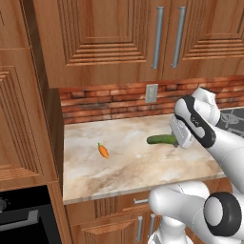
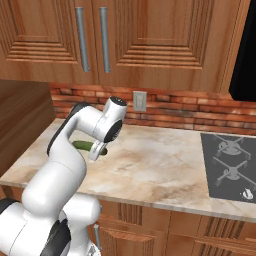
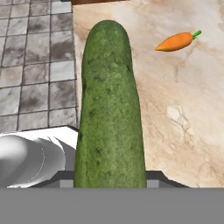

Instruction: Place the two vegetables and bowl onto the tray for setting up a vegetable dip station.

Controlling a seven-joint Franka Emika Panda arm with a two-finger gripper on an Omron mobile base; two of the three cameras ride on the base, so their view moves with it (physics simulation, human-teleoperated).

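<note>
My gripper [image 1: 179, 139] is shut on the right end of the dark green cucumber [image 1: 161, 139], which lies level and low over the marble counter [image 1: 128, 167]. From the right base view the cucumber [image 2: 81, 145] sticks out to the left of the gripper [image 2: 98, 150]. In the hand view the cucumber [image 3: 109, 105] runs straight up from the gripper [image 3: 109, 180]. The small orange carrot [image 1: 103, 150] lies on the counter to the left of it, also visible in the hand view as the carrot [image 3: 176, 41]. The tray and the bowl are out of view.
A grey stovetop [image 2: 229, 165] sits at the right end of the counter. A wall outlet [image 1: 151, 93] is on the brick backsplash, with wooden cabinets [image 1: 119, 38] overhead. A tall cabinet [image 1: 24, 119] with an oven [image 1: 21, 217] bounds the counter's left end.
</note>
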